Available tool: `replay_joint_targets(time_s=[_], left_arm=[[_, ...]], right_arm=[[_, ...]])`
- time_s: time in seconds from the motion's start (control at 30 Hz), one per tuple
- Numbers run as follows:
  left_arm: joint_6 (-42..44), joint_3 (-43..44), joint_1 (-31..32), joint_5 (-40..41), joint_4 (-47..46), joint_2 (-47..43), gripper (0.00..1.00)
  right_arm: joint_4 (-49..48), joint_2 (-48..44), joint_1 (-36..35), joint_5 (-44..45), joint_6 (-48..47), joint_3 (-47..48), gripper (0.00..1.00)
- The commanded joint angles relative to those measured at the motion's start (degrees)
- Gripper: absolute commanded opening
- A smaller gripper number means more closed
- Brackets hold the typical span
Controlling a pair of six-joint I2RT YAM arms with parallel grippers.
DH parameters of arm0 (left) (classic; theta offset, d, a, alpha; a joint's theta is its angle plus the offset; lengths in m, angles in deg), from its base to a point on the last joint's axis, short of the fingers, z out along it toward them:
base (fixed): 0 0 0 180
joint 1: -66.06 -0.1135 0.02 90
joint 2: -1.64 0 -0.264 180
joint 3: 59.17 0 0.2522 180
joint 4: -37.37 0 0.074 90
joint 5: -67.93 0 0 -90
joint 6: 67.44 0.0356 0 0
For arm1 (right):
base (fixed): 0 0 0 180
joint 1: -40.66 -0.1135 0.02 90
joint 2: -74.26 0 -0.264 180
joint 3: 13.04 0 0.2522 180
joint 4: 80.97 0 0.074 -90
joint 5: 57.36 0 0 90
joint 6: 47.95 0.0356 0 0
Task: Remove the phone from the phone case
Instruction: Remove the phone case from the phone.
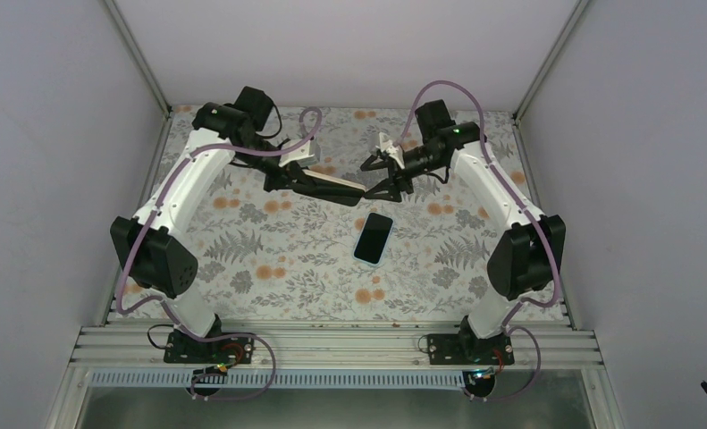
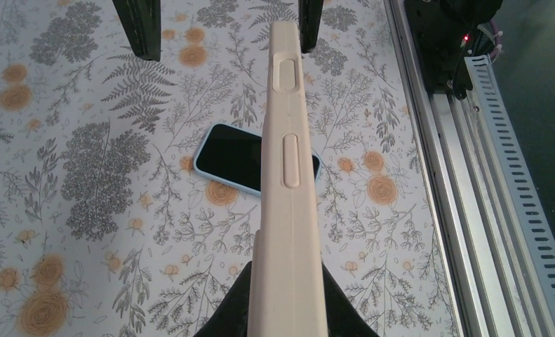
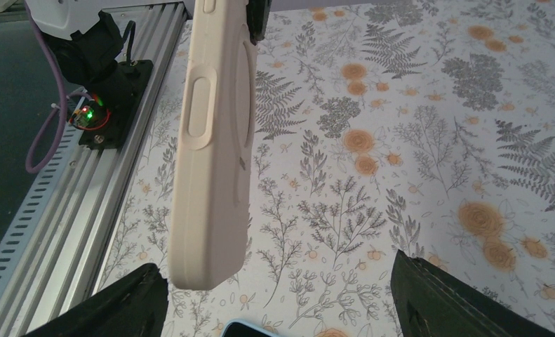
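Already the phone [image 1: 374, 238] lay screen-up on the tabletop [image 1: 269, 268], apparently free of the phone case [image 1: 336, 186], which the left end effector [image 1: 300, 179] clamped aloft while the right end effector [image 1: 381, 174] gaped wide beside its free end, so little seemed left to do.

phone [image 2: 232, 158]: left wrist view, middle strip hidden behind phone case [image 2: 286, 196]; right wrist view, only a corner shows above the bottom edge.
phone case: lower end cut off in left wrist view, upper end in right wrist view.
left gripper fingers [image 2: 229, 319]: mostly behind case.
right gripper [image 3: 281, 309]: fingers cropped at the bottom edge.
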Motion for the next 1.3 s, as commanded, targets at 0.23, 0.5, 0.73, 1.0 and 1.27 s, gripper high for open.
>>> replay_joint_targets(time_s=[0.23, 0.5, 0.73, 1.0, 1.27], left_arm=[[0.7, -0.6, 0.1, -3.9, -0.4, -1.6, 0.02], [2.3, -4.4, 0.6, -4.0, -0.4, -4.8, 0.02], [2.9, -5.6, 0.7, -3.7, -0.4, -5.8, 0.02], [3.2, -4.4, 0.7, -3.2, -0.4, -5.3, 0.02], [3.4, -4.2, 0.7, -2.4, -0.4, -4.5, 0.02]], right_arm=[[-2.7, 3.4, 1.0, -0.9, 1.3, 3.3, 0.79], [1.2, 9.3, 2.5, 3.2, -0.7, 13.2, 0.79], [3.2, 18.9, 3.9, 5.0, 1.6, 27.1, 0.80], [1.2, 26.3, 4.4, 10.3, 5.2, 35.3, 0.81], [0.6, 25.7, 5.9, 11.2, 5.5, 35.7, 0.83]])
